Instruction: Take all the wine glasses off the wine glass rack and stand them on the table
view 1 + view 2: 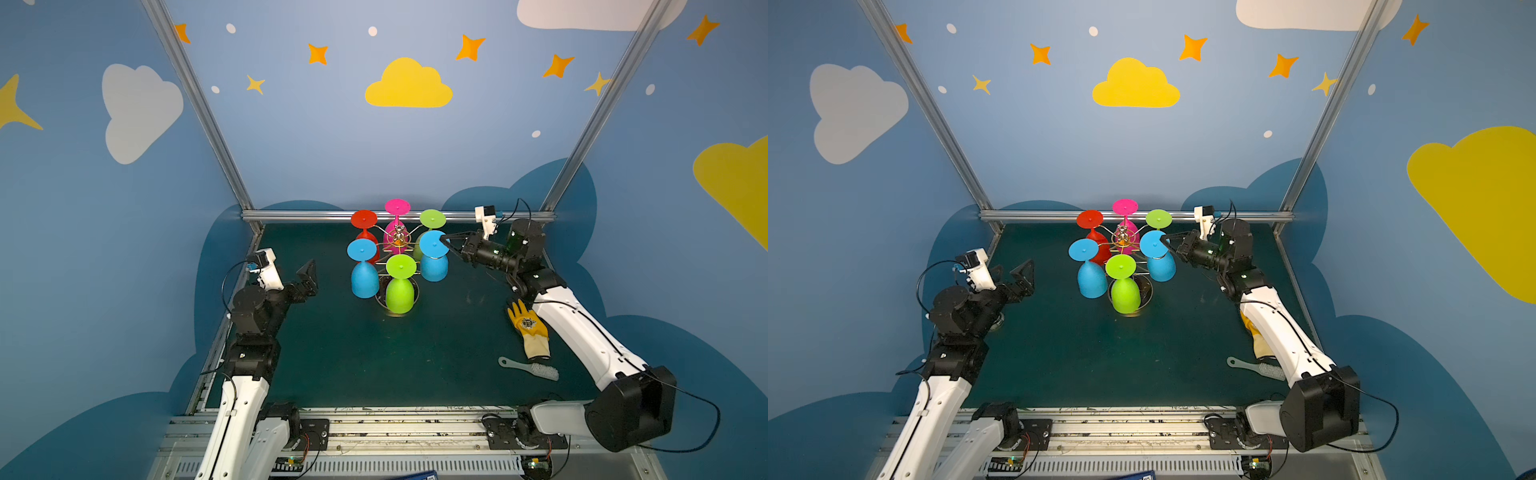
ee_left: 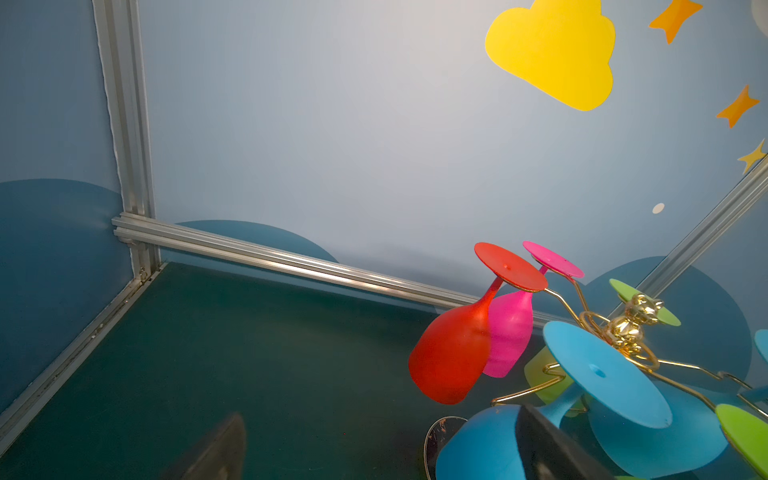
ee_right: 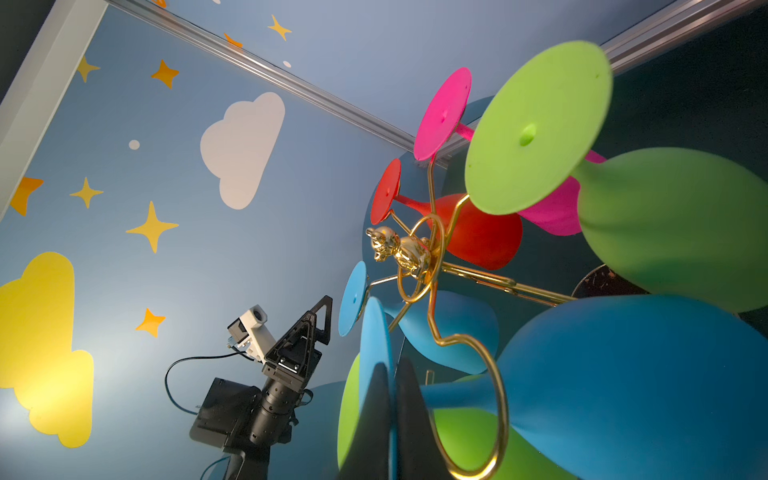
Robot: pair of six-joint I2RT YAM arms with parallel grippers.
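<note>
Our right gripper [image 1: 444,241] pinches the foot of the blue wine glass [image 1: 434,268], which hangs bowl-down on the wine glass rack [image 1: 398,239] near the counter's [image 1: 374,353] far edge. We should draw the stem level out through the ring's gap, without tugging the rack. The left gripper [image 1: 1011,277] hangs wide open.

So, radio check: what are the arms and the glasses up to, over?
Right jaws shut on blue wine glass foot, not yet off wine glass rack. Left jaws open, standing off. Front green glass hangs close alongside.
</note>
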